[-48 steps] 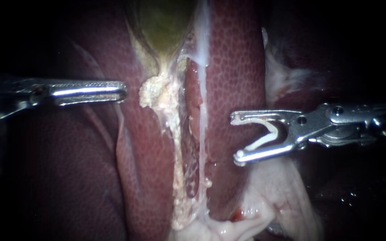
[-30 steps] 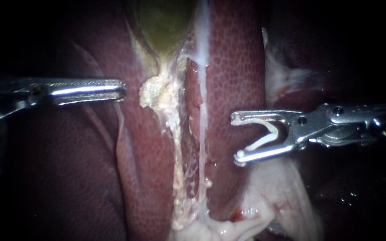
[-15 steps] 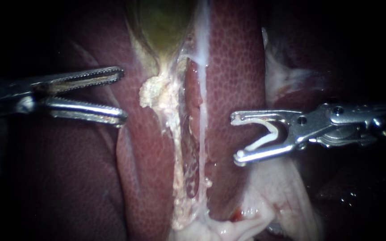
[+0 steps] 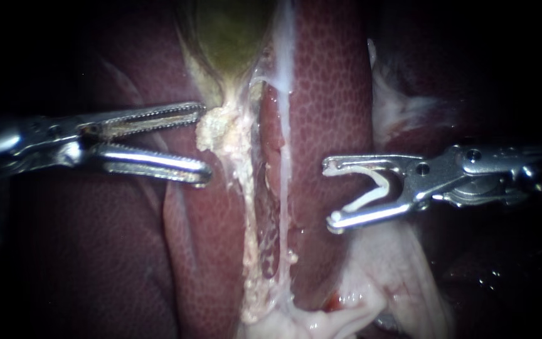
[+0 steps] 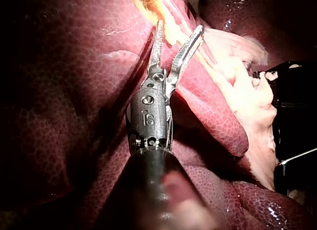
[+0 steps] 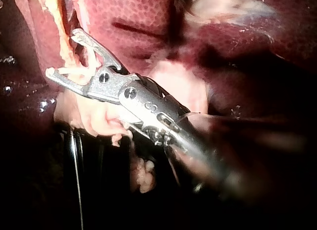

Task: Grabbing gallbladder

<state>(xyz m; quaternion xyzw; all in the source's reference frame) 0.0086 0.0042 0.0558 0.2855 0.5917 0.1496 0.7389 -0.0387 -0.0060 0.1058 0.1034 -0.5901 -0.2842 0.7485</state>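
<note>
The greenish gallbladder (image 4: 227, 37) lies at the top centre and narrows into a pale yellowish clump (image 4: 217, 129). A ragged pale strand runs down from the clump. My left instrument (image 4: 203, 143) comes in from the left with its toothed jaws open. The upper jaw's tip touches the clump, the lower one lies over liver below it, and nothing is gripped. In the left wrist view the left instrument (image 5: 179, 28) is spread around that pale tissue. My right instrument (image 4: 330, 192) (image 6: 63, 52) hovers right of the strand, jaws wide apart and holding a white clip (image 4: 371, 188).
Dark red mottled liver (image 4: 334, 94) flanks the strand on both sides. Pale pink fatty tissue (image 4: 384, 276) lies below the right instrument. A whitish film (image 4: 283, 75) runs down beside the gallbladder's neck.
My left instrument's jaws have gone from shut to open. It has advanced to the right until its upper jaw reaches the pale clump. The right instrument has not moved.
</note>
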